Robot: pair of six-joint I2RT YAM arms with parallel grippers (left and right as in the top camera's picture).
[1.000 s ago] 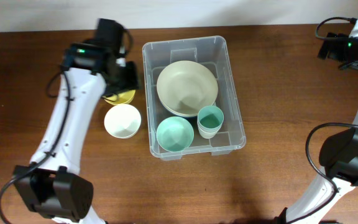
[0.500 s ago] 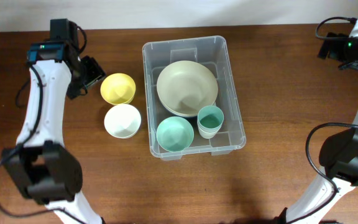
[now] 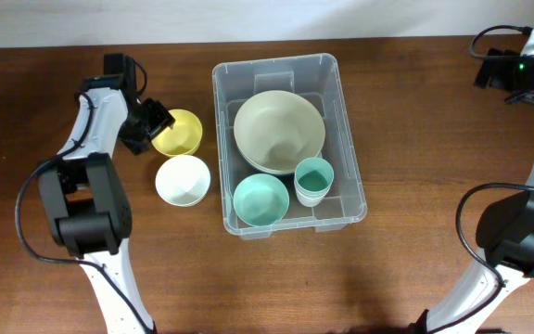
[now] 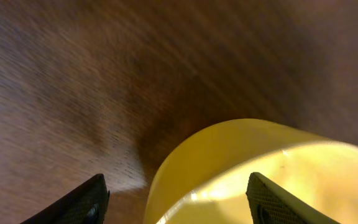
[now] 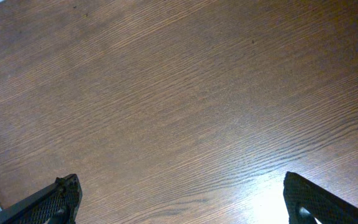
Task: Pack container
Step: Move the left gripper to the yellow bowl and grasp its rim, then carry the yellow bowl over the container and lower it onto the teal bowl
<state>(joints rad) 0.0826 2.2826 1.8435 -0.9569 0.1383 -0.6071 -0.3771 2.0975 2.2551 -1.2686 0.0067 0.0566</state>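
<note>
Container [image 3: 276, 63] stands in the middle of the table [image 3: 415, 139], long axis running front to back. Its near end holds a teal bowl [image 3: 260, 199] and a teal cup [image 3: 313, 179] side by side. The beige bowl [image 3: 278, 131] fills the far end, leaving little floor free (stacking is likely needed). Outside it, to the left, sit a white bowl [image 3: 183, 180] and, beyond that, a yellow bowl [image 3: 176, 132]. Left tool [image 4: 182, 199] is at the yellow bowl, jaws wide and straddling its rim, one finger outside and one over the inside. This is judged a set-up for a rim pinch, with no grip made. Right tool [image 5: 185, 199], at the far right corner, hangs wide over bare wood, holding nothing and clear of the work.
</note>
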